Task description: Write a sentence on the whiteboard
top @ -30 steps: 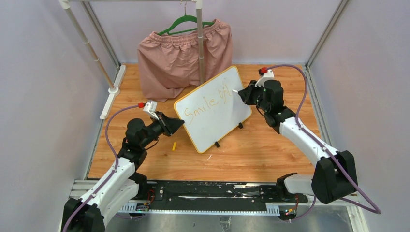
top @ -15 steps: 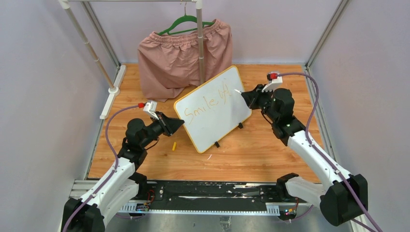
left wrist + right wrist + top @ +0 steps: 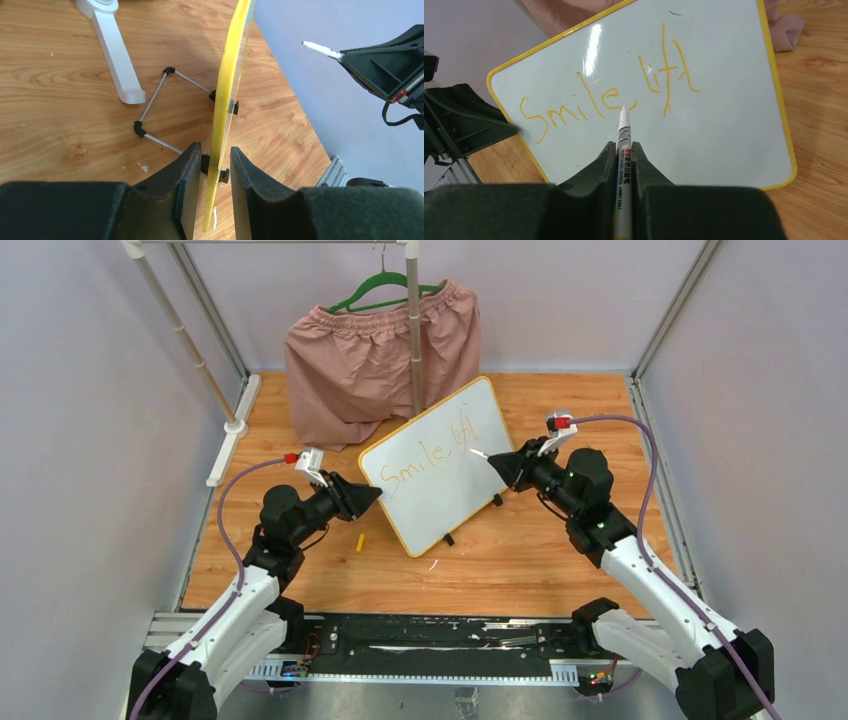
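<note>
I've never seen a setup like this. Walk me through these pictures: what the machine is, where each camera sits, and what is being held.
Two robot arms are bolted at the near edge of a wooden table. The wide picture comes from a camera overhead; the other two come from a camera on each wrist. A yellow-framed whiteboard stands on the table, pink shorts hang behind it, and a small yellow piece lies in front. The left gripper straddles the board's edge, with slim gaps on both sides. The right gripper is shut on a white marker, its tip off the board. The orange writing reads "Smile lift".
</note>
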`<move>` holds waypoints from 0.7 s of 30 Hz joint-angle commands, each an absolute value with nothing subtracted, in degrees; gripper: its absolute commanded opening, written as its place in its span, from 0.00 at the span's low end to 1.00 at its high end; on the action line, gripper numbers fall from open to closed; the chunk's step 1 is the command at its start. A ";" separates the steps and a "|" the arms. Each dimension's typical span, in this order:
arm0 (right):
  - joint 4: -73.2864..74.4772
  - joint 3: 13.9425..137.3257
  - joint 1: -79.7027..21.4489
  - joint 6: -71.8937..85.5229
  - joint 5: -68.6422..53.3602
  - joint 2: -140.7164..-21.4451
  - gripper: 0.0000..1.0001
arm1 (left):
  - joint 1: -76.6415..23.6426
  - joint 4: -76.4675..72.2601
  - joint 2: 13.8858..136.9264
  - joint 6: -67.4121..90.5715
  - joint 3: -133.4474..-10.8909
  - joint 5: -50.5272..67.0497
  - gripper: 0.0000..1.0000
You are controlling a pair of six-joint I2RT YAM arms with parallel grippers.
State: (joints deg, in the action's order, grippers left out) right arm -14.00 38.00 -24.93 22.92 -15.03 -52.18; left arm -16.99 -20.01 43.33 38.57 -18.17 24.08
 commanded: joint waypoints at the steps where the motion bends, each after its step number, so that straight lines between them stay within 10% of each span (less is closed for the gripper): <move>1: -14.68 36.66 -26.50 22.46 -17.01 -50.42 0.00 | -16.88 -20.83 42.50 38.75 -18.32 23.60 0.35; 21: -12.22 38.80 -38.89 14.72 -11.96 -52.35 0.00 | -16.91 -18.72 39.72 38.85 -17.33 24.57 0.53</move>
State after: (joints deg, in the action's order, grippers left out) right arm -12.14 37.17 -34.63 18.35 -15.40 -51.48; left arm -16.99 -18.59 40.53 39.05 -18.13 23.99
